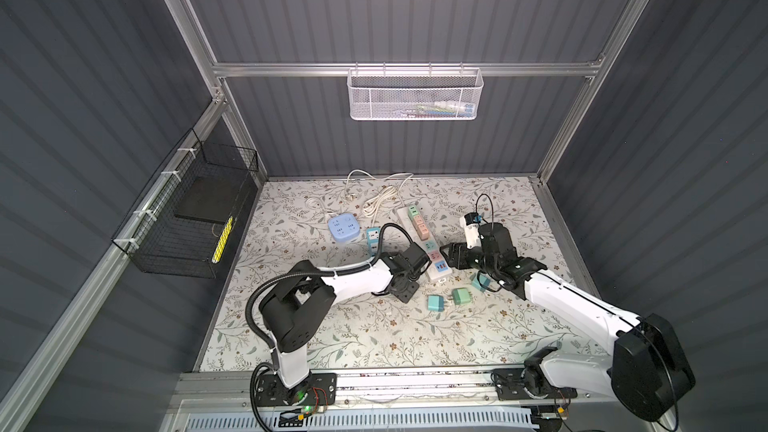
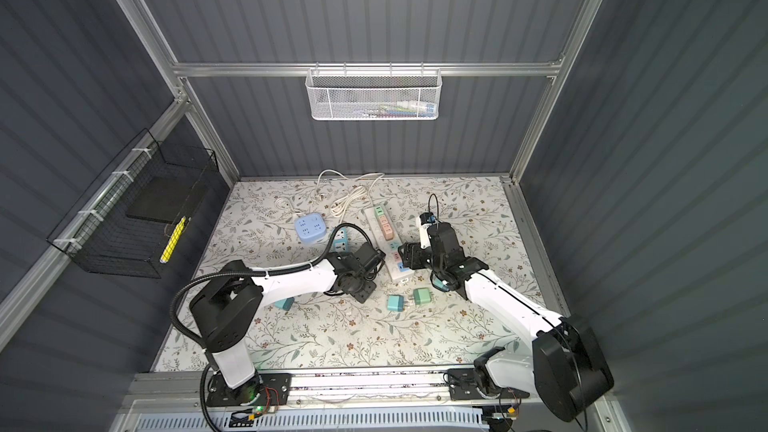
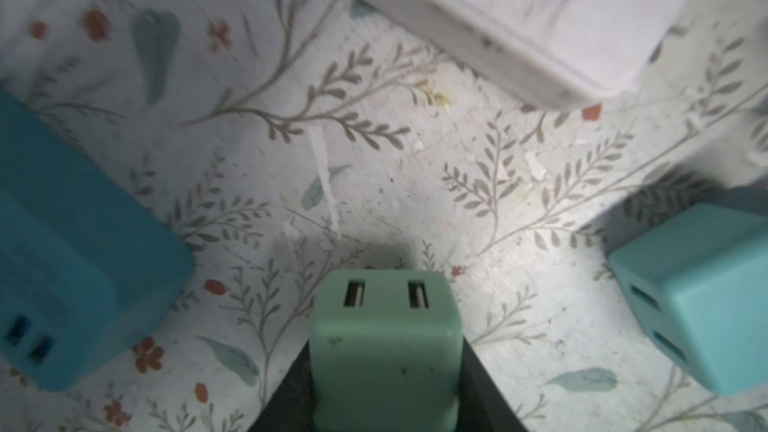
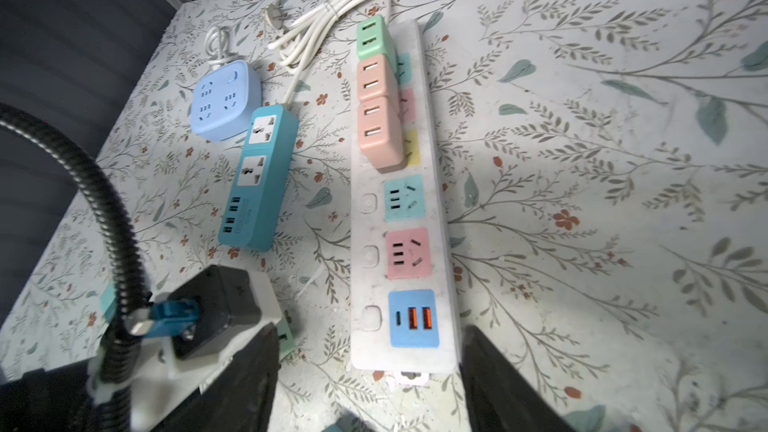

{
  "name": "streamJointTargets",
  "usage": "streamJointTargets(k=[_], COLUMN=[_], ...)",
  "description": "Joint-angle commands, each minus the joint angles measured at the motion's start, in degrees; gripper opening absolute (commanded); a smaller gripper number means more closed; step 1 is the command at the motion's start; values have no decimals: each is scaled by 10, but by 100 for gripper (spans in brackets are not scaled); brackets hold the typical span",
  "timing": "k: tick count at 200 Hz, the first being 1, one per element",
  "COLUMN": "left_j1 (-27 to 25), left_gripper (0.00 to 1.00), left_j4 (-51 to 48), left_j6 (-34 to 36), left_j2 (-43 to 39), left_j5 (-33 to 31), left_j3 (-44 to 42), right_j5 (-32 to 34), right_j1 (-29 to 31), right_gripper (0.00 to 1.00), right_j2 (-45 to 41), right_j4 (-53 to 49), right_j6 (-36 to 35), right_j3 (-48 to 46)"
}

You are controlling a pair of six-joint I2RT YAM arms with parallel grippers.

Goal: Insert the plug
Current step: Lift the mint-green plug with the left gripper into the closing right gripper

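The work surface was a pale cloth printed with grey-green sprigs and small rust flowers (image 1: 374, 334). In the left wrist view it was scuffed and flecked with white scraps. Dark grey ribbed walls closed it in on three sides, braced by aluminium rails. A white mesh basket (image 1: 415, 95) hung on the back rail at 12 o'clock. A black wire basket (image 1: 187, 222) was tied to the side wall at 9 o'clock and held a dark slab and something yellow.

The white power strip (image 4: 399, 209) ran from about 1 o'clock down to the table's centre. Three chargers (image 4: 376, 93), one green and two peach, filled its far sockets, while the teal, pink and blue panels nearer the arms were free. White cords (image 1: 378, 199) lay looped at 12 o'clock. A blue rounded socket cube (image 1: 343, 228) sat at 11 o'clock, with a teal strip (image 4: 262, 176) between it and the white one. A teal plug (image 1: 435, 303) and a pale green plug (image 1: 459, 296) lay loose at 5 o'clock of the strip's near end.

The left gripper (image 3: 385, 344) was pinched tight on the green plug (image 3: 384, 326), its two USB slots facing the wrist camera. It sat low over the cloth at about 8 o'clock of the strip's near end, and whether the plug touched the cloth could not be told. The right gripper (image 4: 370, 338) had its fingers spread, one on either side of that same end, holding nothing.
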Motion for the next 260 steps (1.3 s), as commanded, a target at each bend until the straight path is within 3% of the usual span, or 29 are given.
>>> streamJointTargets(k=[1,26,77,120,149,211,220,241,260], left_j1=[0,-6,-18,-34,-63,-64,-64,-64,-64], left_gripper=[26,21,20,20,20,22,26,51,66], left_j4=[222,341,409,400,366,375,376,356,371], left_j6=[4,30,110,125,151,153,150,128,99], left_j2=[-63,-86,-115,-125,-114,-115,-116,-115,-140], left_j5=[-42,-63,-27,-9,-32,-73,-79,-99,-125], left_j3=[-70,-100,-121,-123,-105,-104,-106,-98,-123], right_j5=[-104,-201,-269,-279,-285,-282,-278,-264,-223], right_j1=[-4,-4,-10,-12,-12,-12,-12,-12,-12], right_gripper=[65,57,55,53,51,28,26,23,22], right_j2=[9,11,16,43,53,54,51,48,34], right_j4=[6,39,69,82,101,89,89,87,89], right_j6=[12,12,31,42,52,43,42,38,37], right_j3=[15,7,3,6,5,7,6,4,-5])
